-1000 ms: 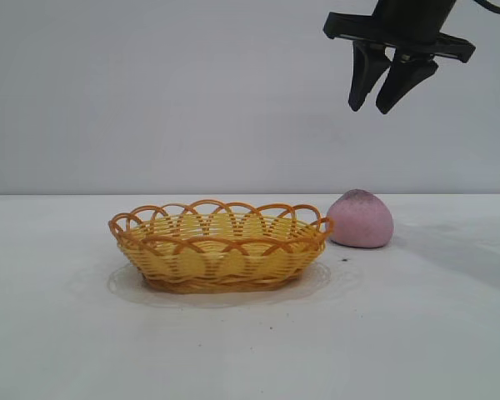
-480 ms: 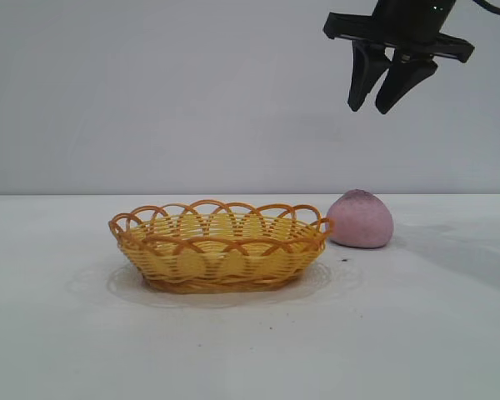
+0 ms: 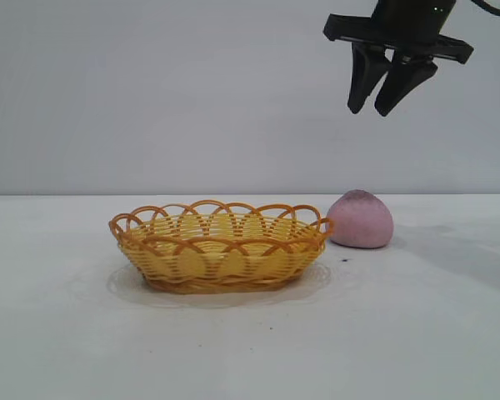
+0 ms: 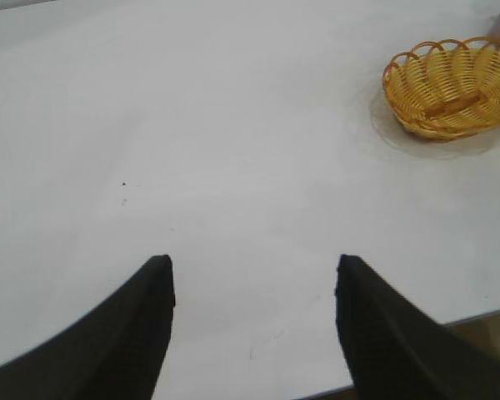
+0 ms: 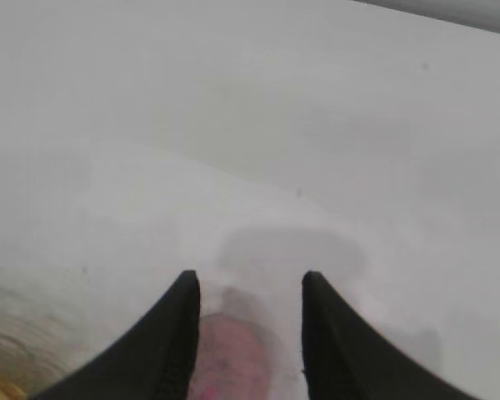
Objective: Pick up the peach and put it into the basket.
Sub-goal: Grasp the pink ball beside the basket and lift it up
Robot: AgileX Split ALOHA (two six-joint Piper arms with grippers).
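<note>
The peach sits on the table just beside the basket, off the basket's right end in the exterior view, close to the scalloped rim though contact cannot be confirmed. It is not yet picked up, and the basket is seen to hold nothing.

Taken by size, the table comes first, then the basket, whose long axis runs across the exterior view. The peach is much narrower than the basket, a rounded dome with no clear long axis, so little seems to depend on the wrist's turn.

The coming move is judged to turn on one relation: the right gripper hangs high above the peach, roughly over it, with its fingers parted and nothing between them. A mostly straight descent is therefore called for. The right arm is the nearer one; the left gripper is well away from the basket, spread and empty.

The height between gripper and peach is given by the exterior view alone. Only the right wrist view shows the peach lined up in the gap between the fingers. The left gripper is shown only by the left wrist view.
</note>
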